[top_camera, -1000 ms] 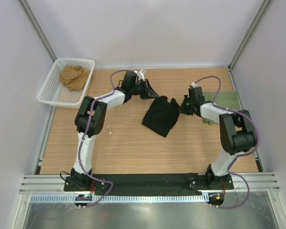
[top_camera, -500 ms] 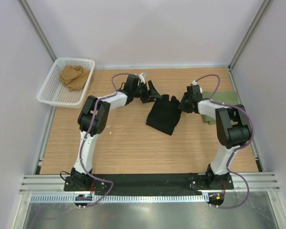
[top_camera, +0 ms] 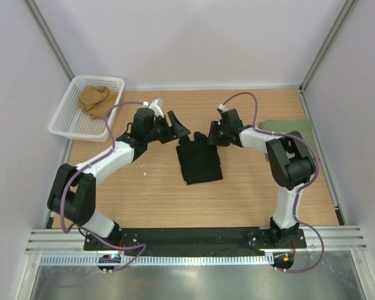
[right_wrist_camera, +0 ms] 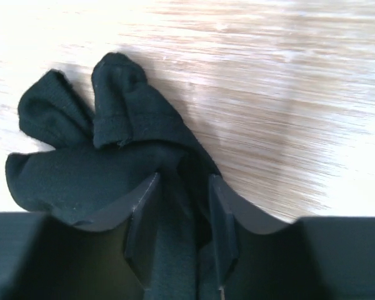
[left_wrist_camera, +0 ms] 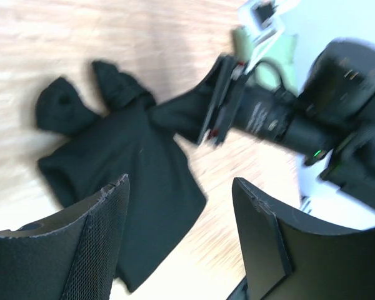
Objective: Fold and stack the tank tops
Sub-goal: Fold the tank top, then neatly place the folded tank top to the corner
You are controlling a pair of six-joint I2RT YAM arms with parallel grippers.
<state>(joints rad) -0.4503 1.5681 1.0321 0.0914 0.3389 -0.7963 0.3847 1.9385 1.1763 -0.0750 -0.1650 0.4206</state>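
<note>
Lying fairly flat, soft black tank top (top_camera: 200, 164), wood-grain table (top_camera: 162, 197), white mesh basket (top_camera: 70, 122)

Our cell: plain pale walls (top_camera: 187, 44), wood-grain table (top_camera: 175, 200).
We see alu posts (top_camera: 49, 37) running up both rear corners; the light is soft & even, w/ a faint lavender tint on the walls. Tabletop grain runs L–R. At the near edge sits an alu rail (top_camera: 56, 240), then a brushed metal sheet (top_camera: 194, 284).

A lab test cell: white panels (top_camera: 187, 44) on metal posts (top_camera: 50, 40) enclose a wooden worktop (top_camera: 175, 200) with robot arms (top_camera: 110, 160) bolted at its near edge.
</note>
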